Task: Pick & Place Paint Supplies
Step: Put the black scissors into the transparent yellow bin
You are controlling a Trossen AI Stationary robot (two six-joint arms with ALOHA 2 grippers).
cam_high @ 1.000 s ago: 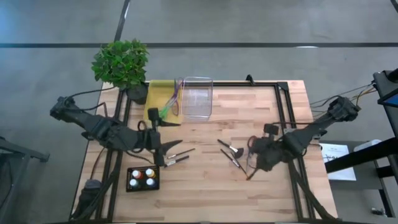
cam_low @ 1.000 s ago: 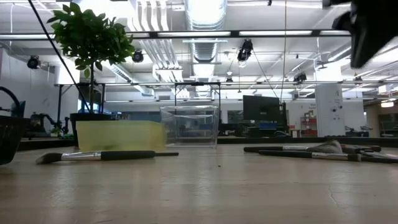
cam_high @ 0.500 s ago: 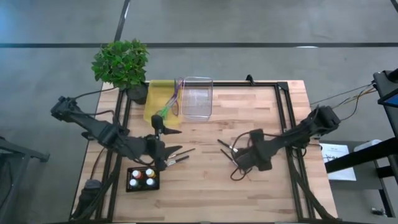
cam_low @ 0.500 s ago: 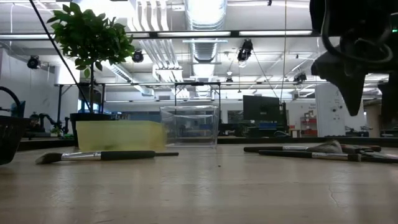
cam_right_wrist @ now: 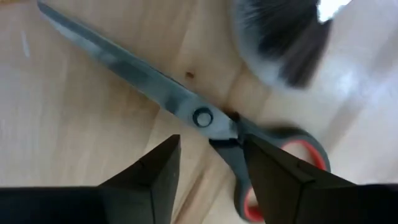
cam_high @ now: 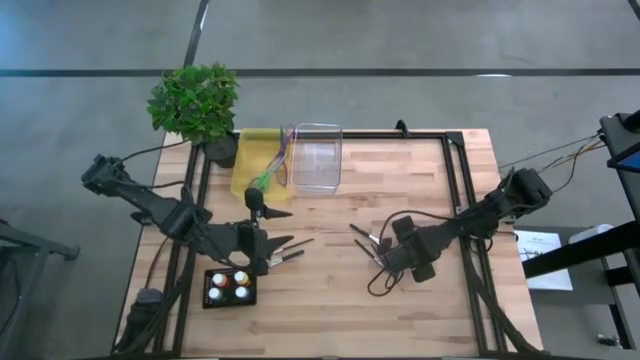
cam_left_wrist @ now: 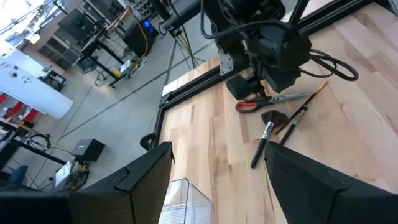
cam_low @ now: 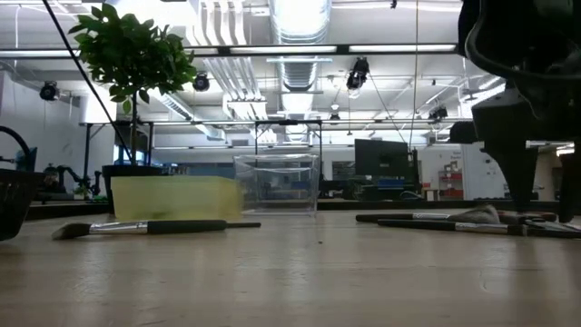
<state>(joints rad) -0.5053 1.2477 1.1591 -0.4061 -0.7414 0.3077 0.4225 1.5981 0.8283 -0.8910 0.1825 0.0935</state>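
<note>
Right pincer (cam_right_wrist: pixel 208 165) straddling scissors (cam_right_wrist: pixel 186 112), brushes close by

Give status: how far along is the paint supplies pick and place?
Done: nothing visible in the clear bin.
In hand: right gripper, open, straddles the scissors on the table; left gripper hovers open.
Left: brushes by the scissors, brushes by the left arm, paint bottles in their black tray.
</note>
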